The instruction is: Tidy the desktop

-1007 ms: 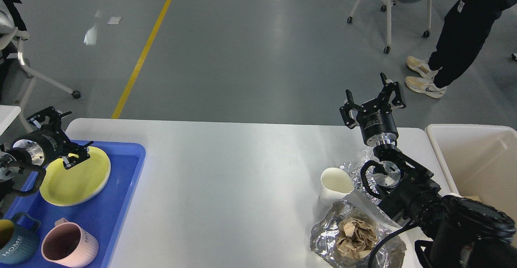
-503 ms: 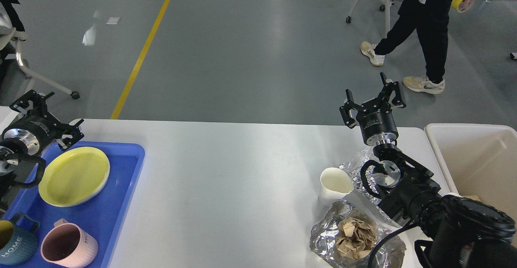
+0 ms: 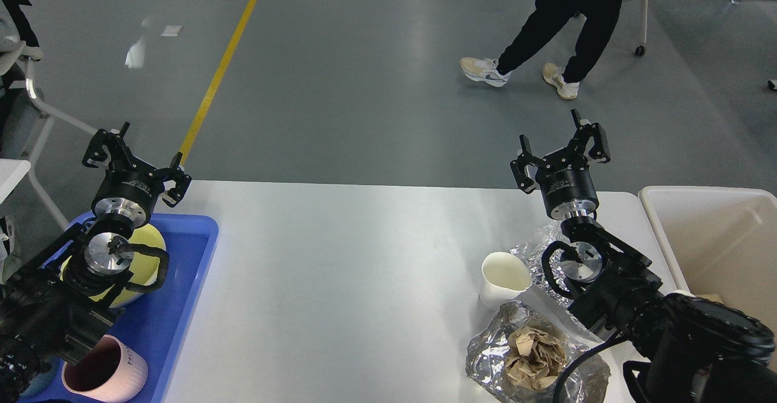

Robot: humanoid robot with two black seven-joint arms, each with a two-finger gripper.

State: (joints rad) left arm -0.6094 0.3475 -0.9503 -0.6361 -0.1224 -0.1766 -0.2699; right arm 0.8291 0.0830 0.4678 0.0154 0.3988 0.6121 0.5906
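Since a moment ago the left claw [image 3: 136,157] has risen off the yellow plate [image 3: 142,239] and swung up over the far left corner, released and holding nothing, its arm now hiding much of that plate; the right claw [image 3: 561,148] has stayed raised near the far right edge, likewise spread and empty. The counter [image 3: 340,269] is a wide white matte top with rounded corners, its long axis running left to right across the view. On it sit a blue tray [image 3: 182,281], a pink mug [image 3: 109,372], a white paper cup [image 3: 504,278] and crumpled foil [image 3: 534,354].
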